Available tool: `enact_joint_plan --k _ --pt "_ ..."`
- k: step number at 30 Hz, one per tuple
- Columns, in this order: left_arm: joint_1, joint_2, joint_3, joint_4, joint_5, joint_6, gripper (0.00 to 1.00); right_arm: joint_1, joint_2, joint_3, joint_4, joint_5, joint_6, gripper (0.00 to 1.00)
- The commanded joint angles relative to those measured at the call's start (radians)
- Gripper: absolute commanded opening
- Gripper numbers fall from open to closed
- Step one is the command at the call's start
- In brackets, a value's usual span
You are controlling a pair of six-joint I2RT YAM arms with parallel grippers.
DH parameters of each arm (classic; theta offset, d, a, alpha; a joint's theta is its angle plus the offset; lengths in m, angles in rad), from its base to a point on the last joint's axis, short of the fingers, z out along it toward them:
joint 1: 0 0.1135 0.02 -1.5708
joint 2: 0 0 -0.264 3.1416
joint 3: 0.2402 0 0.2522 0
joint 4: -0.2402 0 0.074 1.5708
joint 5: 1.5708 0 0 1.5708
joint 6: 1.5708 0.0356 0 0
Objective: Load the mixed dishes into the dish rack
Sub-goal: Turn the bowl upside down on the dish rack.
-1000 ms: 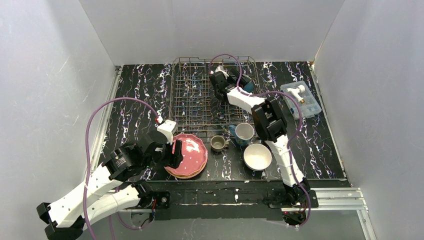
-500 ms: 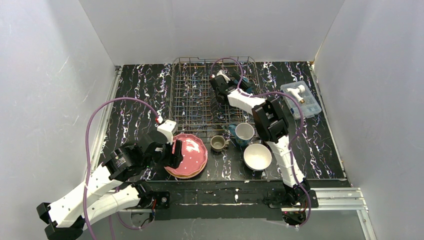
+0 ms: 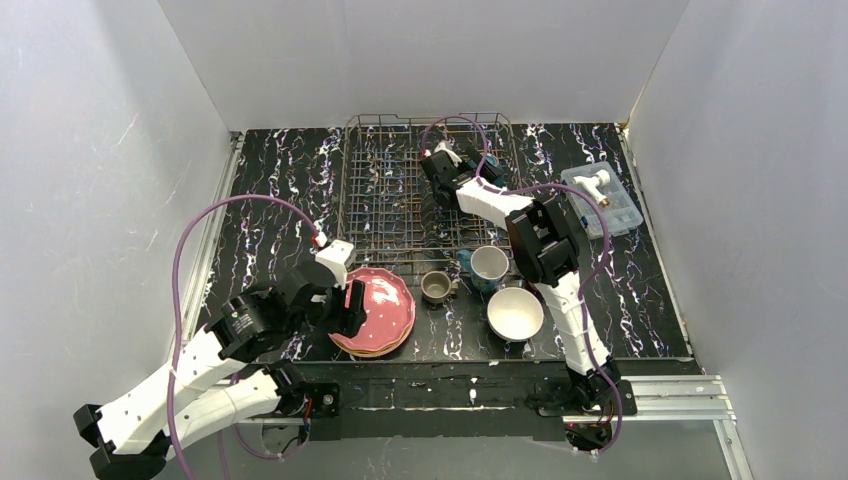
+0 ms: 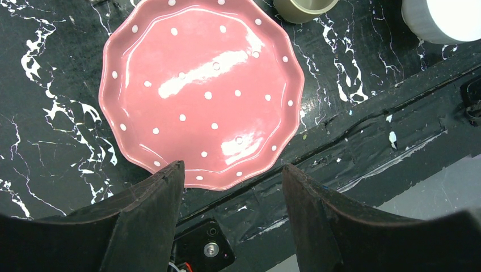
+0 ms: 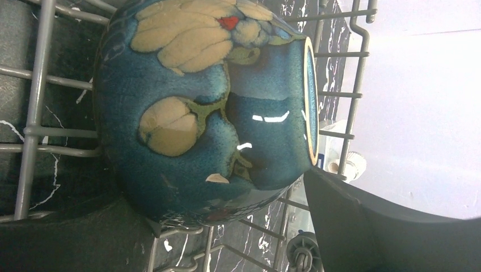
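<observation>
A pink dotted plate [image 4: 204,90] tops a stack of plates [image 3: 375,350] at the table's near edge. My left gripper [image 4: 232,167] hovers open over its near rim, touching nothing. On the table sit a grey-olive mug [image 3: 436,287], a blue mug [image 3: 488,265] and a white bowl [image 3: 515,313]. The dish rack [image 3: 385,190] stands at the back. A teal bowl [image 5: 210,107] lies on its side in the rack's right part. My right gripper [image 5: 214,195] is spread wide around it, one finger by the base, the other by the rim.
A clear plastic box [image 3: 600,198] lies at the far right, beside the rack. White walls close in the table on three sides. The arm bases and a metal rail [image 3: 660,392] run along the near edge.
My right gripper has shifted slightly at the teal bowl in the rack. The left arm and the plates have not moved.
</observation>
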Motion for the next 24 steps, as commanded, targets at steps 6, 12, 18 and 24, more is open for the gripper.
enact_joint_plan --k 6,12,18,24 --pt "0.0 0.007 -0.001 0.006 0.01 0.016 0.62 0.02 -0.091 -0.023 -0.042 -0.006 0.066 0.98" --pt "0.0 -0.003 -0.002 0.009 0.012 0.016 0.63 0.032 -0.113 -0.034 -0.09 -0.038 0.125 0.98" --pt "-0.001 -0.006 -0.002 0.01 0.015 0.017 0.63 0.041 -0.132 -0.017 -0.172 -0.108 0.187 0.98" --pt "0.0 -0.012 -0.003 0.01 0.012 0.017 0.64 0.049 -0.156 -0.022 -0.227 -0.156 0.216 0.98"
